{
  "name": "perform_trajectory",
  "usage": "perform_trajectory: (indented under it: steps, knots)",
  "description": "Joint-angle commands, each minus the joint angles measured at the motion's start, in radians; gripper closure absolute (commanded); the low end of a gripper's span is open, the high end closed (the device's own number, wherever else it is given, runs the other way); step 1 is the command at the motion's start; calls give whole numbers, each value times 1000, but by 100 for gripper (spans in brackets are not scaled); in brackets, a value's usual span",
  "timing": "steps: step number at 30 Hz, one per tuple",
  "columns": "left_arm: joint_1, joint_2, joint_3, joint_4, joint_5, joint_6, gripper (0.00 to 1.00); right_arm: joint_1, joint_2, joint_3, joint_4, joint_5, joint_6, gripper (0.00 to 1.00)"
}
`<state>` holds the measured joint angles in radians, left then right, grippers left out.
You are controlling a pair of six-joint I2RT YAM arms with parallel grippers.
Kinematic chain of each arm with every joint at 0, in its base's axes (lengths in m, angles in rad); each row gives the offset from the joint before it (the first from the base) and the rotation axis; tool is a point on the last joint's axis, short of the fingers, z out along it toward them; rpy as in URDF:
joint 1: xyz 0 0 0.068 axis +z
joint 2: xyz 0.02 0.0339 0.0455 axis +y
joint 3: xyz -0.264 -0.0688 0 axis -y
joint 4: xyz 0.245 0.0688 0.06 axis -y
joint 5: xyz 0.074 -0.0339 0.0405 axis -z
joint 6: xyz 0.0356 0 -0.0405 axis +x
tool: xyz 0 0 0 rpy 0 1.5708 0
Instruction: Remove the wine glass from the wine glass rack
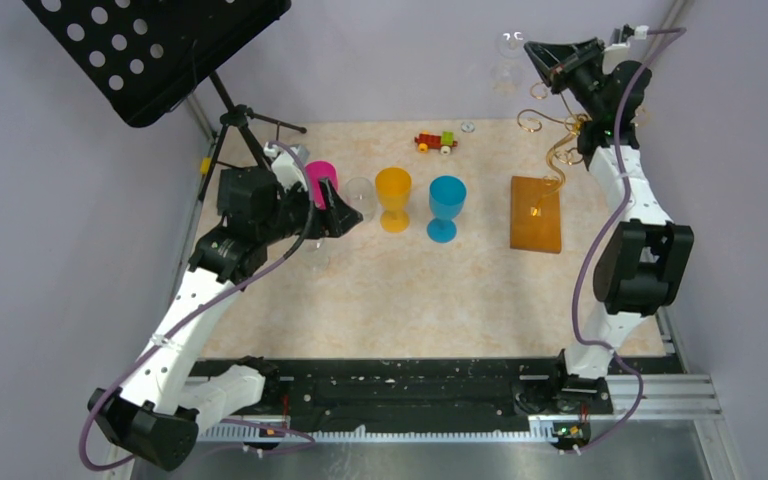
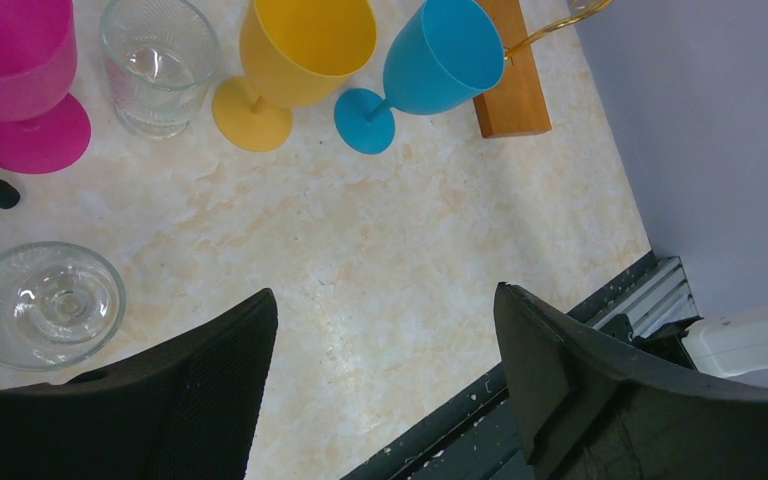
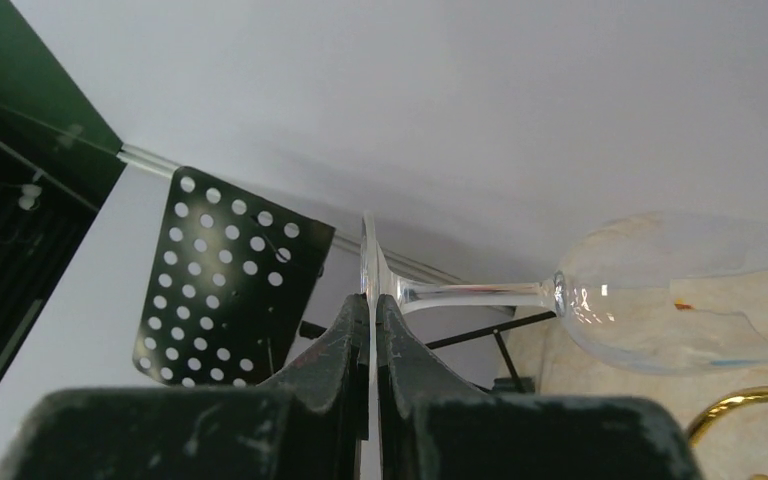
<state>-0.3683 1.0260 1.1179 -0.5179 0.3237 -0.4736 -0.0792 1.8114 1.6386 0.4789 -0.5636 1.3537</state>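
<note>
Right gripper (image 3: 372, 305): pinches the glass (image 3: 680, 290) tight by its foot, holds it upside down up above the rack (image 1: 536, 215); left gripper (image 2: 382, 300): just hangs wide open, empty.

Soft, even light is falling from above, keeping the marbled table (image 1: 380, 300) bright and the shadows faint; the yellow goblet (image 1: 394, 195) and blue goblet (image 1: 447, 205) are casting only pale smudges at their feet. In the overhead view the wine glass (image 1: 506, 75) is nearly dissolving into the lilac wall, showing just thin white glints. Close up, small highlights are sparkling on its stem and bowl (image 3: 680, 290), while the near fingers (image 3: 330, 390) of the right gripper (image 3: 372, 320) are blurring out of focus. The dark fingers (image 2: 200, 400) of the left gripper (image 2: 385, 295) are looking soft and grainy too.
</note>
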Motion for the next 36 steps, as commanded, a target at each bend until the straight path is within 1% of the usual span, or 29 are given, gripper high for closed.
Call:
perform_trajectory:
  steps: [1, 4, 8, 13, 18, 22, 24, 26, 28, 33, 36]
  knots:
    - [2, 9, 36, 66, 12, -5, 17, 28, -40, 51, 160, -38, 84, 100]
    - [1, 8, 39, 74, 22, -6, 17, 47, -64, 33, 148, -52, 106, 100]
    - [1, 0, 36, 96, 59, -12, 18, 73, -110, 21, 37, -65, 96, 100]
    - [1, -9, 31, 143, 99, -24, 18, 141, -187, -7, -96, -75, 71, 100]
    - [-6, -18, 28, 232, 160, -45, 19, 197, -290, -66, -173, -93, 79, 100]
    - [-23, -35, 19, 355, 202, -39, 20, 242, -403, -167, -203, -93, 109, 100]
    - [-31, -40, 23, 411, 235, 9, 20, 265, -450, -224, -189, -100, 140, 100]
    - [-36, -46, 38, 449, 240, 97, 18, 289, -501, -286, -159, -98, 178, 100]
    - [-39, -48, 55, 502, 274, 155, 17, 320, -545, -320, -166, -90, 183, 100]
    - [-55, -37, 56, 725, 482, 240, 15, 398, -632, -389, -167, -86, 199, 100]
    - [-78, -15, 72, 774, 563, 306, 15, 423, -682, -425, -177, -88, 201, 100]
